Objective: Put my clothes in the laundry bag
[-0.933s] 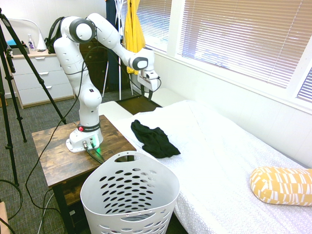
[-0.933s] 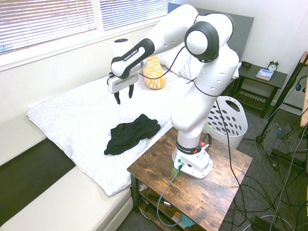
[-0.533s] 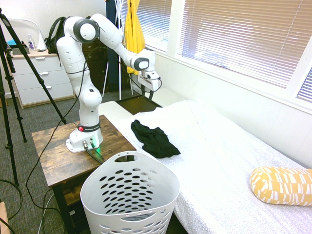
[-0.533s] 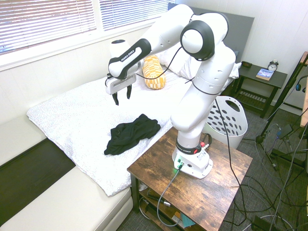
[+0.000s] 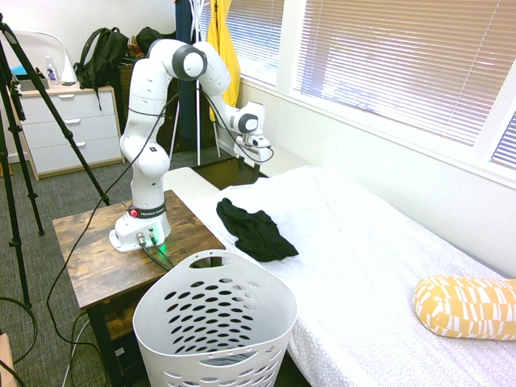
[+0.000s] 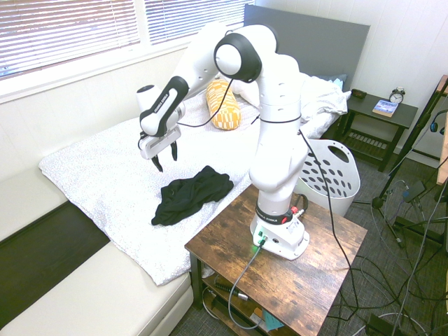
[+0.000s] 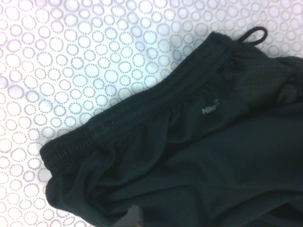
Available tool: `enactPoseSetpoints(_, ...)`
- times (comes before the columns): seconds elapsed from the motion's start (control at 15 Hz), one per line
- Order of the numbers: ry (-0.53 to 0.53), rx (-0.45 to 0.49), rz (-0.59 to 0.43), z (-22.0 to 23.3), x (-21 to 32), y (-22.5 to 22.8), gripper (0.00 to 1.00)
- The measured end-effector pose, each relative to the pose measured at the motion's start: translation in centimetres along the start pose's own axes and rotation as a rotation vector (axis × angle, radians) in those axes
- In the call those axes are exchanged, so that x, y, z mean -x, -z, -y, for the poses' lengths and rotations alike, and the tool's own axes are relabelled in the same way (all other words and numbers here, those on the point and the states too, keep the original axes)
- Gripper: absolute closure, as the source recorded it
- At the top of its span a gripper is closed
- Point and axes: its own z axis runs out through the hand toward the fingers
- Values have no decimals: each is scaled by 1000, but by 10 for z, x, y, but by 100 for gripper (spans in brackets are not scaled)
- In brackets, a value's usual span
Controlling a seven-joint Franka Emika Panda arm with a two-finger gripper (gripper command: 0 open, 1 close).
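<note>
Pincer (image 6: 164,157) of the white arm hangs open, pointing down above the white circle-patterned bed (image 6: 105,168), just beside and clear of the crumpled soft black fabric garment (image 6: 190,193). Farther right, beyond the wooden tabletop (image 6: 329,273), stands the rounded white plastic laundry basket with oval holes (image 6: 336,175).

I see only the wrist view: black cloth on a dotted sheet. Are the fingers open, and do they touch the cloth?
Observer: The fingers are open, above the bed beside the black garment, not touching it.
Operator: Where is the laundry basket?
Observer: The white basket stands on the floor beside the bed, next to the wooden table.
Operator: Is anything in it?
Observer: Its bottom is hidden; I cannot tell.
</note>
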Motion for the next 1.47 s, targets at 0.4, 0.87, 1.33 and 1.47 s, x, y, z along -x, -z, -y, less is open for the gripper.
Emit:
enactPoseSetpoints(0.4,79,78,35,71,9,-62,0)
enactPoseSetpoints(0.87,227,235,114,97,73,-83,0)
enactPoseSetpoints(1.33,254,361,190,81,83,-124,0)
enactPoseSetpoints(1.47,280,358,190,79,80,-139,0)
